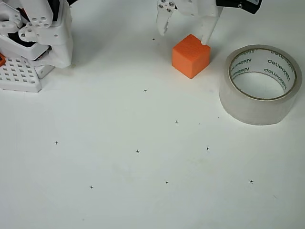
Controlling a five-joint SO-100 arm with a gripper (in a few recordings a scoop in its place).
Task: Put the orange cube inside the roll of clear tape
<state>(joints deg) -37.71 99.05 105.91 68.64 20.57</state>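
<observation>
In the overhead view the orange cube (191, 56) sits on the white table near the top middle. The white gripper (185, 32) comes down from the top edge and stands open just behind the cube. Its left finger ends up and left of the cube with a gap between them. Its right finger reaches the cube's back right corner, and I cannot tell whether it touches. The roll of clear tape (260, 84) lies flat to the right of the cube, hole facing up, with nothing inside and green lettering on its white core.
The arm's white base (40, 33) and a white perforated block (20, 74) with a tiny orange piece stand at the top left. Small black cross marks dot the white table (143, 167) across the middle and front.
</observation>
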